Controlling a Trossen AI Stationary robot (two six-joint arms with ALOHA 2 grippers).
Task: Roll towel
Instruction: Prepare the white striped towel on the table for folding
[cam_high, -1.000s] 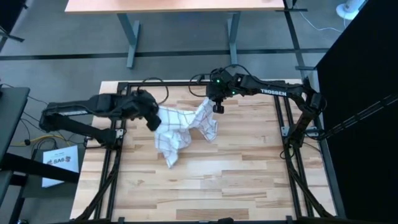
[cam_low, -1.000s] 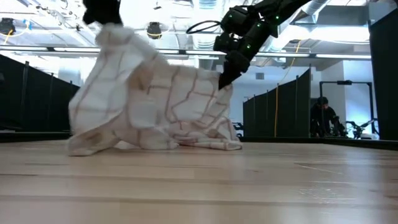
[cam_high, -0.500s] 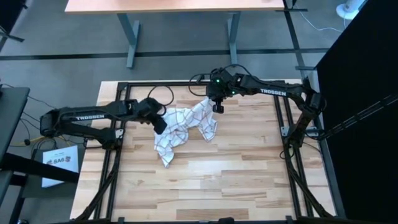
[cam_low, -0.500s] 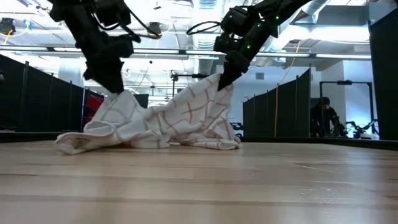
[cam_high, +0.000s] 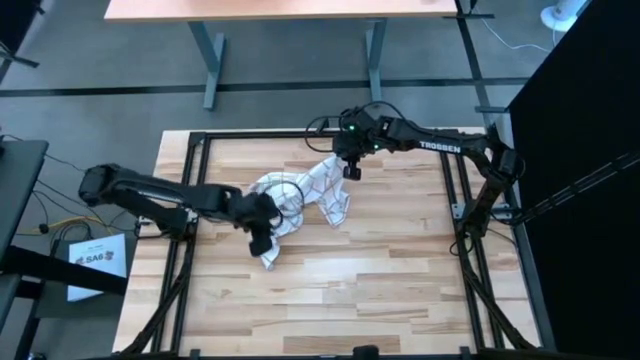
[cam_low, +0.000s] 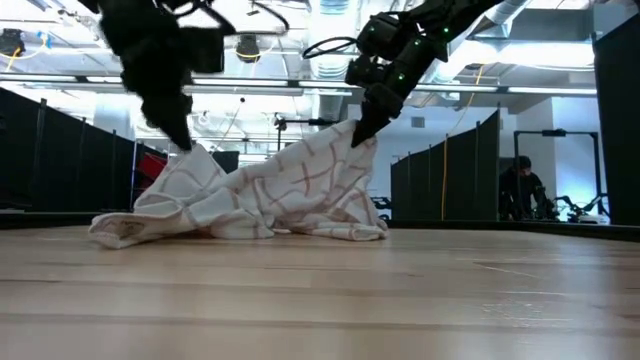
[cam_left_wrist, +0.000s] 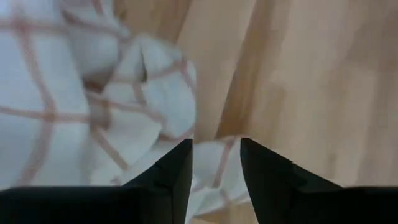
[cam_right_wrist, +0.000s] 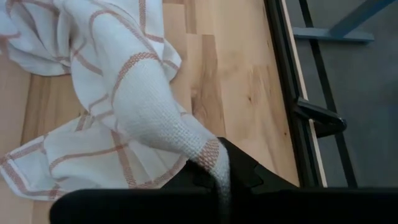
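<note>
- Towel (cam_high: 300, 200): crumpled heap on the table (cam_high: 400, 290), centre toward 12 o'clock.
- Right gripper (cam_high: 347, 172): clenched on the towel's raised 2 o'clock corner.
- Left gripper (cam_high: 262, 237): fingers parted, over the towel's 7 o'clock edge.

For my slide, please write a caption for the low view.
Right gripper lifts one corner of the crumpled checked towel above the wooden table.

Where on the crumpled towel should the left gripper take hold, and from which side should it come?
Probably the loose corner of the towel trailing toward the table's near side, approached from above. The left gripper hangs open over that flat end, while the right gripper pinches the opposite corner, raised.
</note>
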